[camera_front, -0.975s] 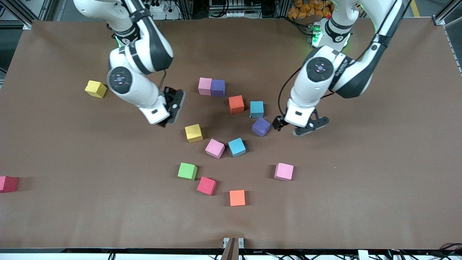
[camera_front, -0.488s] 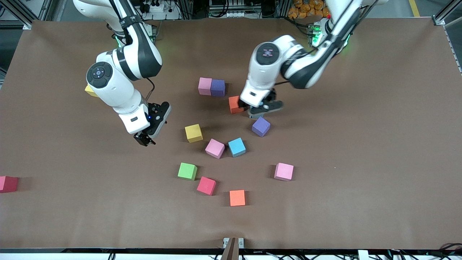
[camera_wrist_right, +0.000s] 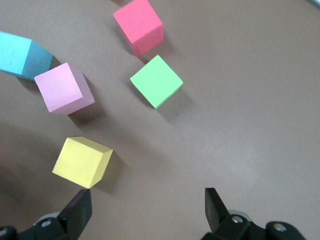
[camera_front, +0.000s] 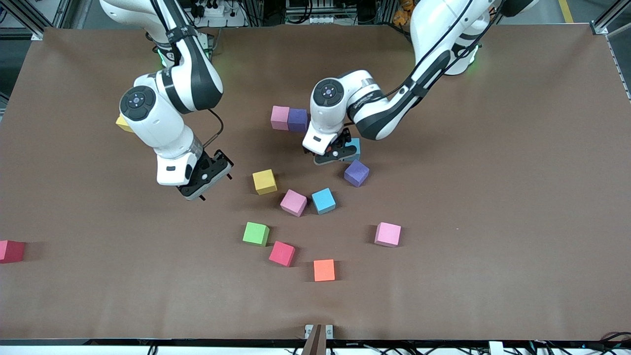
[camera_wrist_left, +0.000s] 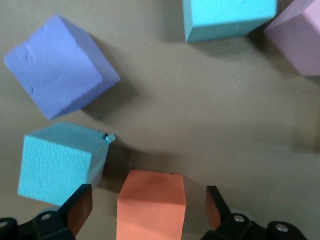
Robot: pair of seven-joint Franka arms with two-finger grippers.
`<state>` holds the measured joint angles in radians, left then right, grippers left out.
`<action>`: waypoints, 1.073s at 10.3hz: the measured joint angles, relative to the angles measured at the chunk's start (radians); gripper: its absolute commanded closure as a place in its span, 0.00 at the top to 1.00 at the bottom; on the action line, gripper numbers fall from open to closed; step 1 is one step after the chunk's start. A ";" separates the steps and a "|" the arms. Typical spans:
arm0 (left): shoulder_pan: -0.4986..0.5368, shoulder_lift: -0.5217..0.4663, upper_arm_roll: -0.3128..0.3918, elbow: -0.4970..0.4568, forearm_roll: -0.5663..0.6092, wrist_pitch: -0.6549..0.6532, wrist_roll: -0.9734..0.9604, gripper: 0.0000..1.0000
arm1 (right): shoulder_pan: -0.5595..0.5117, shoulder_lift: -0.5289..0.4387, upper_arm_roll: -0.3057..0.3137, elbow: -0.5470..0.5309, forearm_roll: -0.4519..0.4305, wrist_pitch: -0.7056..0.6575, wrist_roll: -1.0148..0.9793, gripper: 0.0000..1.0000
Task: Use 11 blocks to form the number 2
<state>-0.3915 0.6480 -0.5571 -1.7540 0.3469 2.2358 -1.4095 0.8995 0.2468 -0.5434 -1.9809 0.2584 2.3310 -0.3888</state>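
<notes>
An orange block sits below the spread fingers of the left gripper, low over the table; the jaws stand wide above it and neither pad touches it. Just beside that gripper, toward the left arm's end of the table, is a blue block, partly hidden by the gripper in the front view — in the left wrist view it lies close beside the orange block. A purple block lies just nearer the front camera than the gripper, tilted at an angle. Farther from the camera than the gripper, a pink block and another purple block touch side by side.

The right gripper hangs over bare table with its fingers spread and nothing between them. A yellow block is the nearest block to it, toward the left arm's end. Past that lie a pink block and a second blue block, nearly touching. Nearer the camera than this gripper are a green block, a red block and a second orange block — with a third pink block well apart from them.

Another yellow block peeks out from under the right arm, and a dark red block lies at the table's edge at the right arm's end.
</notes>
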 measured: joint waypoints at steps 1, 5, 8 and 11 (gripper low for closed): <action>-0.014 0.007 0.000 0.005 0.000 -0.017 -0.052 1.00 | 0.002 0.000 0.005 0.003 -0.001 -0.031 0.096 1.00; -0.025 0.009 0.002 0.005 0.018 -0.037 -0.079 1.00 | 0.032 0.045 0.072 0.006 -0.004 -0.055 0.247 1.00; -0.028 0.013 0.001 -0.005 0.077 -0.033 -0.076 1.00 | 0.067 0.119 0.085 0.006 -0.004 0.017 0.281 1.00; -0.053 0.016 -0.002 -0.017 0.079 -0.005 -0.073 1.00 | 0.077 0.183 0.089 0.006 -0.004 0.091 0.281 1.00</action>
<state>-0.4448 0.6642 -0.5591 -1.7711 0.4261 2.2303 -1.4822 0.9764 0.4301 -0.4546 -1.9746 0.2542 2.4223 -0.1079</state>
